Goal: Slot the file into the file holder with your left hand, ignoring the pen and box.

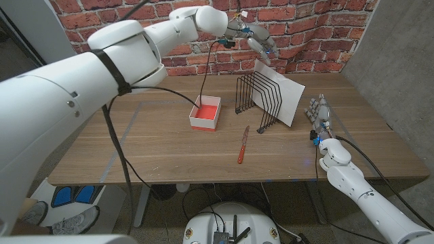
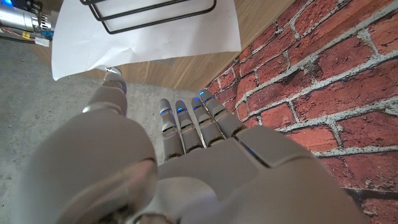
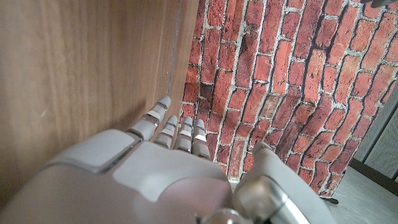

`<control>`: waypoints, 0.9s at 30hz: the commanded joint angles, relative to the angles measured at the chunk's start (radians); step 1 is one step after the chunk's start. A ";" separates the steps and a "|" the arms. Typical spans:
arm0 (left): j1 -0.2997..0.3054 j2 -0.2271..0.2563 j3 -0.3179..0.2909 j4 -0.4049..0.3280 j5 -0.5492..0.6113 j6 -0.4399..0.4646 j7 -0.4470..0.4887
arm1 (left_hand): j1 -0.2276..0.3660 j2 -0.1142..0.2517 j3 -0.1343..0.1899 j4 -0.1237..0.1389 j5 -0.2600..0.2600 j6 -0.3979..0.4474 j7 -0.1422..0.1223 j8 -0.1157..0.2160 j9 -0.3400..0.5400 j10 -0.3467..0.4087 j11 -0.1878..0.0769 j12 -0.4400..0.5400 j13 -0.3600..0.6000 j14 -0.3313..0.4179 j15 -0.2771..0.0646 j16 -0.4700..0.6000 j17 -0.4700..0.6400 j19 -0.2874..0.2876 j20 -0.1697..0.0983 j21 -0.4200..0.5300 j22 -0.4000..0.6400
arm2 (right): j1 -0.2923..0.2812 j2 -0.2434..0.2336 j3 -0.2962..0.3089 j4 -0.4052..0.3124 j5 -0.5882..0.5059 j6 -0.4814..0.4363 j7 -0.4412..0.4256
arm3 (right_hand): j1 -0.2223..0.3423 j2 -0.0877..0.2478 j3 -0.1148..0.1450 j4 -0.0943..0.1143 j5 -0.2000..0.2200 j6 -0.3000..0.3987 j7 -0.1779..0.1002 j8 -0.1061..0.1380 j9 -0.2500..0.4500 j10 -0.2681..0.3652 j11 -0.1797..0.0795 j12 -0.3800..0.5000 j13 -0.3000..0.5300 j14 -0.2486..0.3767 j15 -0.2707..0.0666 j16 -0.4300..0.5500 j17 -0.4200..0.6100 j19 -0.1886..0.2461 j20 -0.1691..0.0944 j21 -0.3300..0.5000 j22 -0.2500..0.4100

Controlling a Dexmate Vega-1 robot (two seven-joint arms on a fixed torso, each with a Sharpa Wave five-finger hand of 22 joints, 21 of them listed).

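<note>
File (image 1: 288, 95) sits in holder (image 1: 258, 102), right of centre; I judge slotting done. Left robot hand (image 1: 254, 39) above it, fingers apart, empty; withdrawal left.

Head camera sits high, looks down over table (image 1: 135, 146) toward brick wall (image 1: 298, 27); I get both arms from there. Left wrist camera looks along palm of left hand (image 2: 186, 168), very close, down onto white file (image 2: 149, 37) and wire holder (image 2: 155, 15), wall alongside. Right wrist camera hugs right hand (image 3: 168, 180), close to tabletop, facing wall. All three share table and wall.
</note>
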 commanded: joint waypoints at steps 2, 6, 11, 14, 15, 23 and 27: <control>0.040 0.051 -0.087 0.000 -0.054 -0.111 -0.049 | -0.015 0.005 -0.003 0.005 0.001 -0.012 0.000 0.001 0.003 -0.015 0.007 0.004 0.000 -0.015 -0.014 0.001 0.001 -0.010 -0.075 -0.001 0.002 | 0.000 -0.005 0.001 -0.003 -0.002 -0.004 -0.002 | -0.006 0.048 0.003 0.005 0.008 0.004 0.000 0.002 0.002 0.005 -0.004 0.003 0.004 -0.001 0.001 0.001 0.005 -0.001 0.005 0.000 0.004; 0.051 0.064 -0.109 -0.002 -0.059 -0.138 -0.055 | -0.019 0.006 -0.004 0.005 0.001 -0.014 -0.001 0.002 0.003 -0.021 0.008 0.004 0.000 -0.018 -0.012 0.002 0.001 -0.016 -0.074 -0.002 0.002 | -0.004 -0.009 0.002 -0.010 -0.002 -0.007 -0.003 | -0.006 0.048 0.003 0.005 0.008 0.004 0.000 0.002 0.002 0.005 -0.004 0.003 0.004 -0.001 0.003 0.000 0.006 -0.001 0.005 0.000 0.004; 0.067 0.079 -0.136 -0.006 -0.066 -0.166 -0.064 | -0.025 0.009 -0.006 0.004 0.001 -0.024 0.000 0.001 0.003 -0.029 0.009 0.006 0.000 -0.028 -0.010 0.002 0.000 -0.024 -0.072 -0.001 0.001 | -0.010 -0.015 0.004 -0.018 -0.001 -0.011 -0.004 | -0.006 0.048 0.003 0.005 0.008 0.003 -0.001 0.002 0.002 0.005 -0.003 0.003 0.004 -0.001 0.003 0.000 0.006 -0.001 0.006 0.000 0.004; 0.079 0.088 -0.153 -0.010 -0.072 -0.180 -0.068 | -0.029 0.011 -0.007 0.004 0.001 -0.026 0.001 0.002 0.003 -0.034 0.013 0.007 0.000 -0.033 -0.006 0.002 0.000 -0.030 -0.069 -0.001 0.001 | -0.012 -0.018 0.006 -0.022 0.000 -0.014 -0.003 | -0.006 0.048 0.003 0.005 0.008 0.003 -0.001 0.002 0.002 0.005 -0.004 0.003 0.004 -0.001 0.003 0.000 0.006 -0.002 0.005 0.000 0.004; 0.083 0.091 -0.159 -0.011 -0.074 -0.186 -0.069 | -0.031 0.012 -0.007 0.004 0.001 -0.027 0.001 0.002 0.003 -0.035 0.013 0.007 0.000 -0.035 -0.006 0.002 0.000 -0.034 -0.069 -0.002 0.001 | -0.013 -0.019 0.006 -0.023 0.001 -0.014 -0.002 | -0.006 0.048 0.003 0.004 0.008 0.003 -0.001 0.002 0.002 0.005 -0.004 0.003 0.004 -0.002 0.003 0.000 0.006 -0.002 0.005 0.000 0.004; 0.128 0.116 -0.217 -0.028 -0.106 -0.212 -0.097 | -0.064 0.021 -0.015 0.017 0.001 -0.049 -0.006 -0.002 0.003 -0.052 0.019 0.008 -0.001 -0.047 -0.005 0.004 0.002 -0.047 -0.068 0.000 0.001 | -0.025 -0.031 0.012 -0.039 0.004 -0.021 0.000 | -0.006 0.047 0.003 0.004 0.008 0.003 -0.001 0.002 0.002 0.005 -0.004 0.003 0.004 -0.001 0.003 0.000 0.006 -0.002 0.003 0.000 0.004; 0.157 0.139 -0.249 -0.059 -0.116 -0.228 -0.103 | -0.091 0.034 -0.018 0.030 0.002 -0.062 -0.009 -0.003 0.002 -0.059 0.028 0.009 -0.001 -0.054 -0.003 0.005 0.004 -0.054 -0.068 0.001 0.001 | -0.031 -0.035 0.014 -0.047 0.005 -0.023 -0.001 | -0.006 0.047 0.003 0.004 0.008 0.003 -0.001 0.002 0.002 0.005 -0.003 0.003 0.004 -0.001 0.003 0.000 0.006 -0.002 0.003 0.000 0.004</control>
